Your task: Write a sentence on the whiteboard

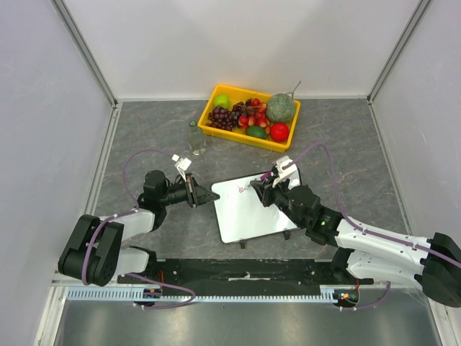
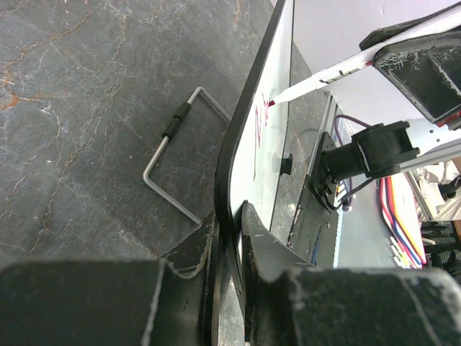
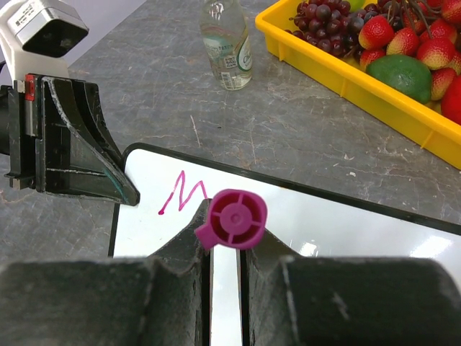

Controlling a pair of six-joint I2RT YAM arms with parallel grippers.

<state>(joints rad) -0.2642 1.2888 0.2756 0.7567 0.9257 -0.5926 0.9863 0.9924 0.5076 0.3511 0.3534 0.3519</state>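
Right wrist: right gripper [image 3: 225, 241] clamped marker [image 3: 232, 219] over whiteboard [image 3: 331, 223]; left gripper [image 2: 229, 225] pinched whiteboard's edge; sentence [image 3: 178, 193] was one magenta zigzag

The whiteboard [image 3: 338, 223] carried one magenta mark of the sentence [image 3: 180, 194] near a rounded corner, a zigzag stroke that read like a capital M; the glass bottle [image 3: 229, 36] wore a label [image 3: 232, 52] whose green print was too small to read.
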